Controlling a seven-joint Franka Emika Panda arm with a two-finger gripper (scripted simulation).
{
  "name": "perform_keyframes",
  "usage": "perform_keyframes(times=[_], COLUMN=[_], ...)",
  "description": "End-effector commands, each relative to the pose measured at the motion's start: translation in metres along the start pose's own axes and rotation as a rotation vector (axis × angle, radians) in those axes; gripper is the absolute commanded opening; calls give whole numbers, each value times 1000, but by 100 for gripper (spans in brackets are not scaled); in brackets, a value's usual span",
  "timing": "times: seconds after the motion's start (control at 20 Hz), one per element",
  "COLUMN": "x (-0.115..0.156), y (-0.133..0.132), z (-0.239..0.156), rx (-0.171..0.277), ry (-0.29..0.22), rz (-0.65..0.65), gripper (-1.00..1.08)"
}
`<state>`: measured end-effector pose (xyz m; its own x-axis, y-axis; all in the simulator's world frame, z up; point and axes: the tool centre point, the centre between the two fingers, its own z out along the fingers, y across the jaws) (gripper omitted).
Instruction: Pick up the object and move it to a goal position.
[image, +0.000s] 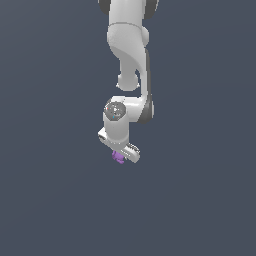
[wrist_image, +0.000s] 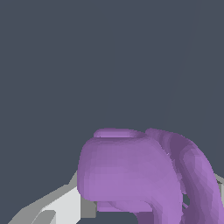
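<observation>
You have the white arm (image: 129, 55) running down from the upper edge of the exterior view, smooth glossy shells with dark grey bands at the joints, ending in a rounded wrist block. Below it sits the jaws (image: 120, 156), a pale flat bar tilted so that its end toward the exterior view's right hangs lower.

The purple object (image: 118, 157) sits right at the jaws, poking out just beneath the bar and much smaller than it. In the wrist view you see it close up (wrist_image: 131, 173): matte, faceted, a bulging rounded lump with a flat raised cap on one face and a thick curved ridge wrapping one side. A white finger (wrist_image: 65, 208) lies against the lump on one side, and a sliver of pale metal shows past the ridge on the other. So the jaws appear closed in on the object, holding it between them.

You cannot tell its long axis or which way it points.

Everything behind is plain dark slate grey.
</observation>
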<state>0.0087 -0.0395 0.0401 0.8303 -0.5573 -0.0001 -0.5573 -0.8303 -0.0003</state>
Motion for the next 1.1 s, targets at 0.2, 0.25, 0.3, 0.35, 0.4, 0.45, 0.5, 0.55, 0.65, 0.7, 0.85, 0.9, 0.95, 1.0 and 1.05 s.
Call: perform_keyframes(times=[0.2, 0.25, 0.3, 0.35, 0.4, 0.45, 0.5, 0.55, 0.65, 0.7, 0.85, 0.9, 0.95, 1.0, 1.05], x=[3, 4, 5, 7, 8, 9, 11, 13, 16, 17, 21, 22, 23, 24, 24], y=[20, 27, 34, 42, 50, 60, 70, 79, 96, 104, 120, 125, 128, 130, 132], z=[-4, -5, -6, -8, -10, -11, -13, -15, -19, -20, -23, -24, -25, -25, -26], rx=[0, 0, 0, 0, 0, 0, 0, 0, 0, 0, 0, 0, 0, 0, 0], ry=[0, 0, 0, 0, 0, 0, 0, 0, 0, 0, 0, 0, 0, 0, 0], rz=[1, 1, 1, 1, 1, 1, 1, 1, 1, 1, 1, 1, 1, 1, 1], gripper=[-100, -100, -100, -100, -100, -100, -100, -100, -100, -100, -100, -100, -100, -100, -100])
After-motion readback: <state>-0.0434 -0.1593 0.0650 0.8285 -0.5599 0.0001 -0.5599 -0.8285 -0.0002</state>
